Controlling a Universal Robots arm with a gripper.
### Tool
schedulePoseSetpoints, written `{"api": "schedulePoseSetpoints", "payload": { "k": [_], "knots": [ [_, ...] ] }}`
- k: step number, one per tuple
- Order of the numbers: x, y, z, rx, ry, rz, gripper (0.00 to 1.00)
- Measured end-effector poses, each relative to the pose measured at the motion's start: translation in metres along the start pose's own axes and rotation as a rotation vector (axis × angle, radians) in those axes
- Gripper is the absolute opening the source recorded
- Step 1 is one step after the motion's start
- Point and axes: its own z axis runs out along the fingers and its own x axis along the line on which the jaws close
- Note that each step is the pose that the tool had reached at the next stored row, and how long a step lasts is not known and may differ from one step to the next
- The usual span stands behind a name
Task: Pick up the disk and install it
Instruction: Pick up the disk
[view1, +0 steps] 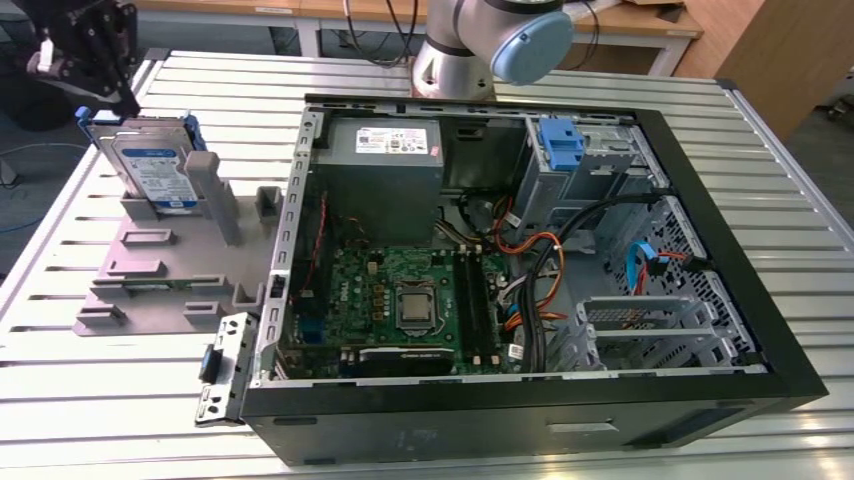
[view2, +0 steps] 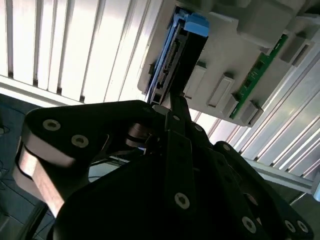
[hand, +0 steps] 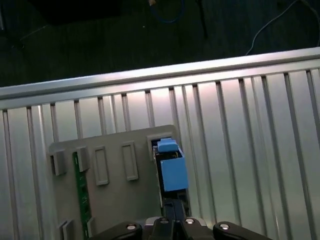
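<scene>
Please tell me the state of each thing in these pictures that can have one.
Silver-grey rectangular hard disk in blue plastic bracket: standing upright, not installed.
Grey plastic holder: flat on slatted metal table, holding disk.
Black metal computer case: on its side, open.
Black gripper: just above disk's top edge.

The computer case (view1: 747, 330) sits on the slatted table (view1: 120, 420), filling the middle and the exterior view's right, with the arm's base (view1: 451, 65) behind it. Inside the case, the power supply (view1: 387, 150) lies in the far corner toward the exterior view's left, the motherboard (view1: 400, 300) in front of it, a drive cage (view1: 647, 325) at the near right, and a latch piece (view1: 563, 145) in the far right bay. Beside the case, on the exterior view's left, lies a holder (view1: 147, 270). The disk (view1: 150, 165) stands upright in its far end, the gripper (view1: 104, 95) just above.
</scene>
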Motion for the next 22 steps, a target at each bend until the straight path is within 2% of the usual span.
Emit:
{"api": "schedulePoseSetpoints", "payload": {
  "k": [3, 9, 12, 16, 19, 20, 21, 22],
  "knots": [
    [0.0, -0.0002, 0.0006, -0.0013, 0.002, -0.05, 0.11],
    [-0.0009, -0.0067, 0.0008, -0.0015, 0.0023, -0.054, 0.11],
    [-0.0011, -0.0079, 0.0011, -0.0015, 0.0023, -0.057, 0.11],
    [-0.0011, -0.008, 0.0014, -0.0027, 0.0037, -0.102, 0.11],
    [-0.0011, -0.008, 0.0014, -0.0028, 0.0039, -0.107, 0.11],
    [-0.001, -0.0081, 0.0014, -0.0031, 0.001, -0.108, 0.11],
    [-0.001, -0.0081, 0.0015, -0.0034, -0.0057, -0.109, 0.11],
    [-0.0011, -0.0081, 0.0014, -0.0038, -0.0089, -0.11, 0.11]
  ]
}}
